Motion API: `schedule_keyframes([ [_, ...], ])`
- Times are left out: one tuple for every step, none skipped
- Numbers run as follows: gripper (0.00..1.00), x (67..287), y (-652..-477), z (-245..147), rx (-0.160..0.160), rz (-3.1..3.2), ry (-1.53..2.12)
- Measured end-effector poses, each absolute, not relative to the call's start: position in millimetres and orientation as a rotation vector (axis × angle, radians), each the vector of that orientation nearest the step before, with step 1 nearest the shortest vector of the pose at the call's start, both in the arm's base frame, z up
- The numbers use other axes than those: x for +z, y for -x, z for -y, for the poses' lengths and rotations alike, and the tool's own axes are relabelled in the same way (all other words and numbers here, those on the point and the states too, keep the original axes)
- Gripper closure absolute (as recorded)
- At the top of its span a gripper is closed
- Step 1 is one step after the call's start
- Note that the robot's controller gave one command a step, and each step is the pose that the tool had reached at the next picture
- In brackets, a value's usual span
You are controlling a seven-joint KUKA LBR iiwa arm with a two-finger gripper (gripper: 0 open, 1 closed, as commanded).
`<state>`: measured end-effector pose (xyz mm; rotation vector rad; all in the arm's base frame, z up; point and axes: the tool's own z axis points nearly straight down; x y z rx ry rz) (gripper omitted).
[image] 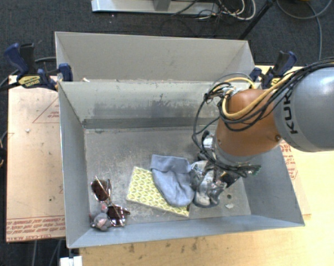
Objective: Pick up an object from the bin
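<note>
My gripper (206, 186) is low over the bin floor, right of the middle and near the front wall. It is right up against the right edge of a crumpled blue-grey cloth (171, 180). That cloth lies partly on top of a flat yellow-green patterned square (145, 190). The gripper's lower end is dark and cluttered, and I cannot see anything held in it.
A pair of sunglasses with reddish-brown lenses (107, 203) lies in the front left corner. The orange cover and cables on the wrist hang above the gripper and hide the floor behind it. The bin's sloping right wall is close beside the arm.
</note>
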<state>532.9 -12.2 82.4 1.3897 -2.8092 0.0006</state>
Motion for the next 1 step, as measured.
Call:
schedule_keyframes([
  [1.0,236.6,-520.3,-9.6,0.0,2.804,-1.426],
])
